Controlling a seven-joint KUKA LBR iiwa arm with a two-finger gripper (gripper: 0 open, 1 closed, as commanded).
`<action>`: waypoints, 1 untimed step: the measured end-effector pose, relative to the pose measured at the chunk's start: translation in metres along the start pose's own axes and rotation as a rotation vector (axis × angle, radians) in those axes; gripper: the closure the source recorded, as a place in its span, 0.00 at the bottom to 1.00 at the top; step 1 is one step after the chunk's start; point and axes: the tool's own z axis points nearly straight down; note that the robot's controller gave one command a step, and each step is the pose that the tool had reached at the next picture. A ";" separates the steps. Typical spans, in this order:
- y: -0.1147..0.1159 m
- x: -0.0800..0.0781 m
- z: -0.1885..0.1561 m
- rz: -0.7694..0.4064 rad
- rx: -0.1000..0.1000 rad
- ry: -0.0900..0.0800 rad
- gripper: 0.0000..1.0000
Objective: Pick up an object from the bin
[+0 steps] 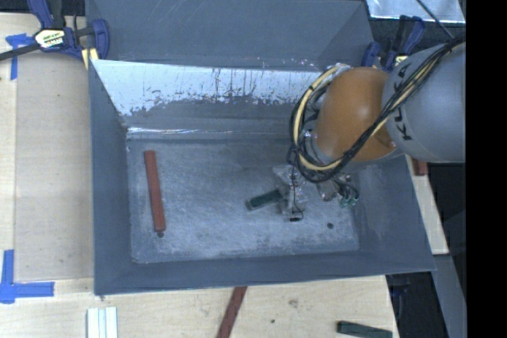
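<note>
A: Any writing showing in the camera view?

B: The arm (434, 103) is showing dark letters on its grey shell, "KU", running sideways. Black cables (372, 131) are crossing over the rest, so I can't read further.

A: And the bin (238, 28)?

B: It is sitting grey and deep, with sloping walls and a scuffed flat floor. Two loose things are lying on that floor, well apart. A red-brown stick (154, 191) is lying flat near the left wall, running almost straight from far to near. A dark green bar (264, 202) is lying right of the middle, tilted a little, with its left end nearer the front.

A: Where is the gripper (295, 210) standing?

B: It is hanging low over the floor at the right of the bin, under the orange cover (352, 119) on the wrist, with yellow and black cables looping round that cover. It is sitting right at the green bar's right end, touching it or just beside it; I cannot tell which.

A: Is it spread, pressed together, or pinching the bar?

B: I cannot tell. The metal parts there are overlapping, and the bar's right end is disappearing among them.

A: And the stick?

B: It is lying far off to the gripper's left, with bare floor between them.
</note>
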 end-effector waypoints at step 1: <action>0.000 0.000 0.000 -0.001 0.000 0.000 1.00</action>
